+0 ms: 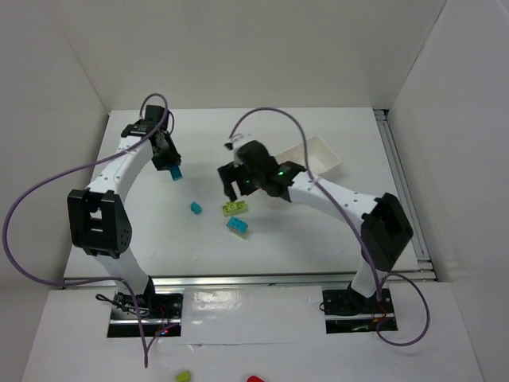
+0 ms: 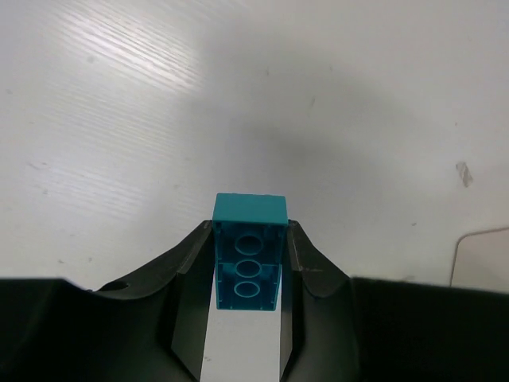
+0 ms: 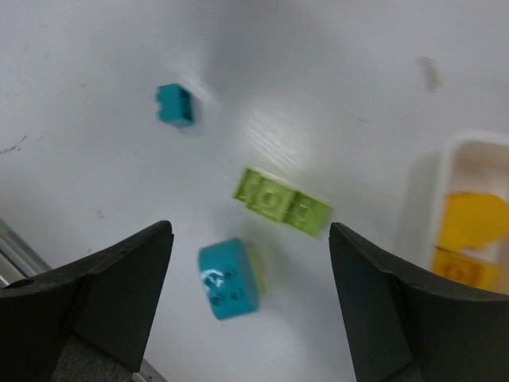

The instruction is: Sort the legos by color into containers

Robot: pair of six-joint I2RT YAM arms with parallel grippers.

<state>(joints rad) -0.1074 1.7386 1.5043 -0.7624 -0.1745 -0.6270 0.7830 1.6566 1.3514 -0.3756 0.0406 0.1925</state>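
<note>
While top view gives just a cyan sliver, we see in left wrist view the left fingers (image 2: pixel 314 286) clamped on a cyan brick (image 2: pixel 249 259), tabletop (image 2: pixel 119 119) beneath. Right fingers (image 3: pixel 119 294) wide apart above lime brick (image 3: pixel 282 203), small cyan brick (image 3: pixel 173 104) & blurred cyan brick (image 3: pixel 229 278). White tray (image 3: pixel 421 199) cut off at right, yellow pieces (image 3: pixel 469 219) inside, too blurred to tell apart.

bright even overhead light, soft shadows, motion blur in right wrist view

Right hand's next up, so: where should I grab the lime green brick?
Take the lime green brick across its two long sides at mid-length, straight from above: it lies flat, studs down, and is narrow that way. The open right hand likely needs a wrist turn first.
</note>
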